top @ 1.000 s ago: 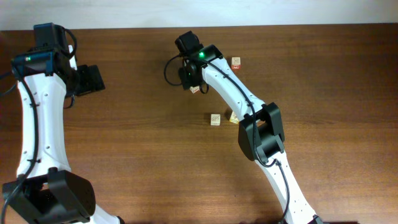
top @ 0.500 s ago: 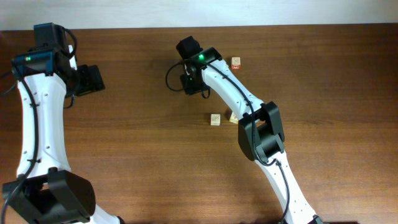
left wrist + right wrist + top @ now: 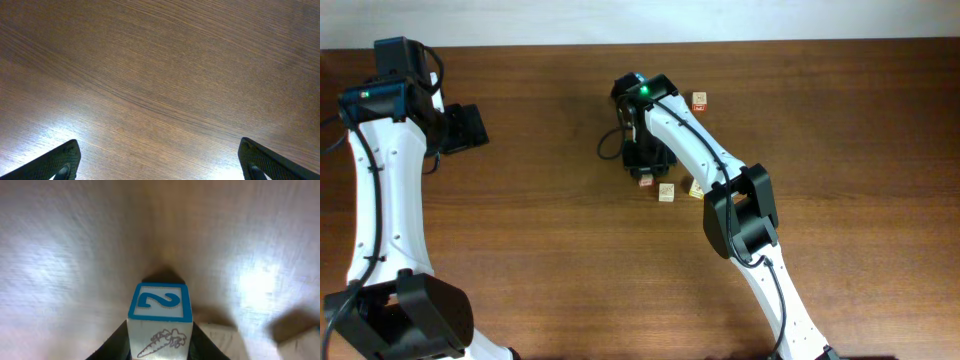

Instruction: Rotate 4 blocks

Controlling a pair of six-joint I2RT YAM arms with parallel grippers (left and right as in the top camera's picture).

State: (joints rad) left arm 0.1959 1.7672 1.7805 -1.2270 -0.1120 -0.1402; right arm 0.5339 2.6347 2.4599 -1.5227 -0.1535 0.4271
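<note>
My right gripper (image 3: 643, 168) is shut on a small pale wooden block (image 3: 160, 322) with a blue-edged "2" face and a carrot drawing, held just over the table. In the overhead view that block (image 3: 646, 181) shows below the gripper, close to two other blocks (image 3: 666, 192) (image 3: 695, 188). A third loose block (image 3: 700, 101) with red marking lies farther back. In the right wrist view the dark fingers (image 3: 118, 342) flank the held block and a pale block (image 3: 220, 335) sits just to its right. My left gripper (image 3: 470, 128) is open at the far left, and its wrist view shows only bare wood between the fingertips (image 3: 62, 162).
The dark wooden table (image 3: 540, 230) spans the view, with a pale wall strip along its far edge (image 3: 520, 20). The right arm's white links (image 3: 695, 150) cross above the two middle blocks.
The right gripper closed on the block near the back and carried it toward the front, next to the two middle blocks. The left arm has not moved.
</note>
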